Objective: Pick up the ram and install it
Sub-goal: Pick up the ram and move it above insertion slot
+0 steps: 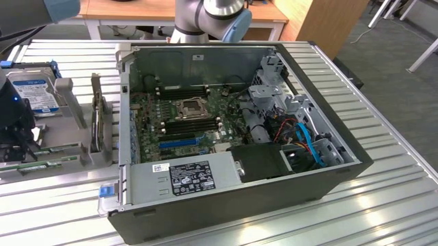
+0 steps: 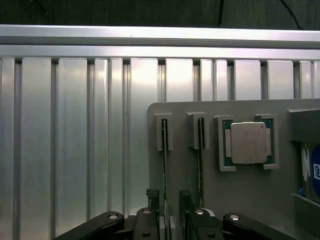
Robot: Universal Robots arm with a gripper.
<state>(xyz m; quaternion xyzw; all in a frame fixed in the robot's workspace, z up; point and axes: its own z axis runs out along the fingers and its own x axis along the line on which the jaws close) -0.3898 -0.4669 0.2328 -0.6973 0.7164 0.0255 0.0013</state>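
Your hand (image 2: 169, 222) is open only a little and holds nothing. Its two fingers (image 2: 151, 220) stand on either side of the ram (image 2: 164, 165), and you cannot tell whether either one touches it. The ram stands on edge in a narrow slot of the grey holder (image 2: 240, 200), most likely so that its thin upper edge is offered for a pinch across the board's flat faces. A second stick (image 2: 201, 160) sits the same way in the neighbouring slot, just beside one finger. Past it, the processor chip (image 2: 248, 142) lies flat in its own pocket.

In the exterior view the holder is at the lower left of the frame on the bench (image 1: 383, 205), beside the open computer case (image 1: 274, 202), with the hard drive (image 1: 36, 95) propped at upper left. The case lies on its side, so the motherboard (image 1: 212, 130) faces up and its black slots (image 1: 188, 124) can be reached from above. Those slots look empty to me, and I judge the pick not yet made.
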